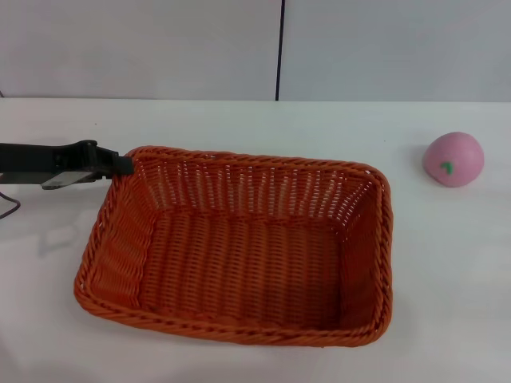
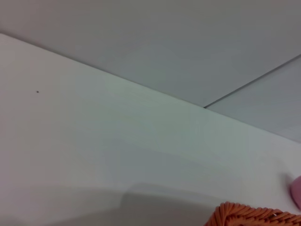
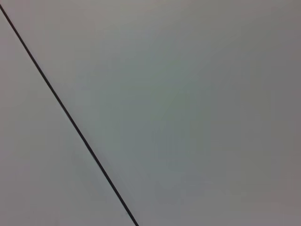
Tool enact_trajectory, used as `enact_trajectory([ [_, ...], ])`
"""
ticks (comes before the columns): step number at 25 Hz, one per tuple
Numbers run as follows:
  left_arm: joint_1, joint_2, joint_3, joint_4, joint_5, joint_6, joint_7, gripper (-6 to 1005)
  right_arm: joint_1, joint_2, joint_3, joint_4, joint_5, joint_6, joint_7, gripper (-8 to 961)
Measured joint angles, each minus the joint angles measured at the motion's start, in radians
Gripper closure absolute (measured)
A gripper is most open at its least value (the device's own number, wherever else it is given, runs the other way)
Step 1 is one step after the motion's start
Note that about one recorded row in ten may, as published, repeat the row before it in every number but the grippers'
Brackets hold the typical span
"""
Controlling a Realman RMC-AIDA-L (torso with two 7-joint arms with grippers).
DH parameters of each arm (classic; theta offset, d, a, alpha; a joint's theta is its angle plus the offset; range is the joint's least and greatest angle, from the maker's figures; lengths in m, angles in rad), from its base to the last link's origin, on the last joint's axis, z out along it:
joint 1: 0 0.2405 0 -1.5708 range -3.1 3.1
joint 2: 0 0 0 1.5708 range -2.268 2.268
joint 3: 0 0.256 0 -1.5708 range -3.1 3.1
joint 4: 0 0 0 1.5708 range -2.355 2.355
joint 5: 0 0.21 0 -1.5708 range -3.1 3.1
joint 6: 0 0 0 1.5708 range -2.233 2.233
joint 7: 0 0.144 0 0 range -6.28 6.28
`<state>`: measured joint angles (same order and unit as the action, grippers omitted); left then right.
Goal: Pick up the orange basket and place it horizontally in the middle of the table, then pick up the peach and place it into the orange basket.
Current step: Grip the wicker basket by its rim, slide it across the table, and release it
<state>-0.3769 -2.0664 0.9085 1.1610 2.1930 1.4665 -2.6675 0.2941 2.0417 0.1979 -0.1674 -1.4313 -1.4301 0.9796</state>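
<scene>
The orange basket (image 1: pixel 239 247) lies flat and lengthwise across the middle of the white table (image 1: pixel 447 263), its inside bare. My left gripper (image 1: pixel 124 164) reaches in from the left at rim height and is shut on the braided rim at the basket's far left corner. That corner of the orange basket (image 2: pixel 254 215) shows in the left wrist view. The pink peach (image 1: pixel 453 159) rests on the table at the far right, well apart from the basket; a sliver of the peach (image 2: pixel 297 190) also shows in the left wrist view. My right gripper is out of view.
A grey wall with a dark vertical seam (image 1: pixel 279 48) stands behind the table's far edge. A thin black cable (image 1: pixel 9 209) curls at the left edge of the table.
</scene>
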Motion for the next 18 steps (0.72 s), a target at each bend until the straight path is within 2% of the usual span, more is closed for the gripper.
enact_trajectory([
  [10, 0.009, 0.001, 0.001, 0.004, -0.030, 0.004, 0.019, 830, -0.002, 0.005, 0.000, 0.000, 0.000, 0.000, 0.002, 269],
  [18, 0.049, 0.007, -0.018, 0.004, -0.132, 0.003, 0.065, 835, -0.011, 0.009, 0.000, 0.000, 0.000, -0.015, 0.011, 269],
])
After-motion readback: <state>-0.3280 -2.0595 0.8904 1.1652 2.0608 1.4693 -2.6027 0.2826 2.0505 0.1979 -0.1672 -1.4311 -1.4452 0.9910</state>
